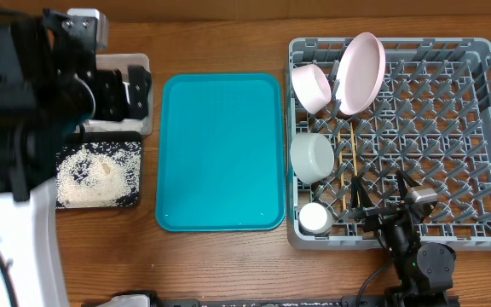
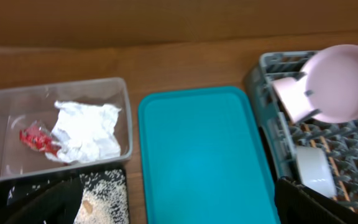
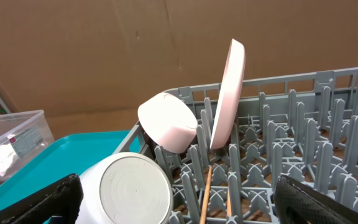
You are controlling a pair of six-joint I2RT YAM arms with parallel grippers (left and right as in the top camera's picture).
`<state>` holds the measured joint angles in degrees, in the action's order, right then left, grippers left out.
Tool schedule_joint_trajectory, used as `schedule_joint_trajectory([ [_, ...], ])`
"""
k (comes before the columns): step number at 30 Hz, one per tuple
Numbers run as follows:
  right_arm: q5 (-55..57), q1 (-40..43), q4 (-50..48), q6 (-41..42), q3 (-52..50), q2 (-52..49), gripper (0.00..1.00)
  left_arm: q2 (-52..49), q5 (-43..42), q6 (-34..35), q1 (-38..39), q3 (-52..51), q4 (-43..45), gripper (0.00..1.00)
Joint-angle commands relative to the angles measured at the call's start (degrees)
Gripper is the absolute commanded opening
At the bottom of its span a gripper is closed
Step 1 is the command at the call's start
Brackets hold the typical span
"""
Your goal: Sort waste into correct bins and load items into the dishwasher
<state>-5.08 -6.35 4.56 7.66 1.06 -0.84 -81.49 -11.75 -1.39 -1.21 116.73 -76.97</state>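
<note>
The clear tub (image 2: 123,112) holds the crumpled napkin (image 2: 86,130) and the red wrapper (image 2: 36,138). The black tray (image 1: 135,145) in front of it holds rice (image 1: 92,175). My left gripper (image 1: 130,89) hovers over the tub, open and empty (image 2: 179,211). The grey dish rack (image 1: 484,128) holds the pink plate (image 1: 361,72) on edge, a pink bowl (image 1: 311,85), a greyish bowl (image 1: 312,156), a small white cup (image 1: 317,218) and chopsticks (image 1: 345,162). My right gripper (image 3: 179,208) is open and empty above the rack's front, near the greyish bowl (image 3: 132,190).
The teal serving tray (image 1: 220,153) lies bare between the bins and the rack. The left arm's bulk covers the table's left side and most of the tub in the overhead view. Brown cardboard walls stand behind the table.
</note>
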Motion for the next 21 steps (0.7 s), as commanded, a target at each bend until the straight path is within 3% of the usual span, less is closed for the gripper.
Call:
schedule_joint_trajectory([
  [1, 0.3, 0.3, -0.2, -0.2, -0.6, 0.7, 1.0, 3.1, 0.2, 0.7, 1.4, 0.3, 0.0, 1.0],
  [7, 0.3, 0.3, -0.2, -0.2, -0.6, 0.7, 1.0, 8.0, 0.2, 0.7, 1.2, -2.8, 0.1, 1.0],
  [12, 0.3, 0.3, -0.2, -0.2, -0.6, 0.7, 1.0, 13.9, 2.6, -1.0, 0.7, -13.5, 4.9, 1.0],
  [14, 0.3, 0.3, -0.2, -0.2, -0.6, 0.7, 1.0, 17.8, 2.6, -1.2, 0.7, -21.3, 11.2, 1.0],
  [21, 0.3, 0.3, -0.2, -0.2, -0.6, 0.7, 1.0, 36.6, -2.6, -1.4, 0.4, -65.2, 55.6, 1.0],
])
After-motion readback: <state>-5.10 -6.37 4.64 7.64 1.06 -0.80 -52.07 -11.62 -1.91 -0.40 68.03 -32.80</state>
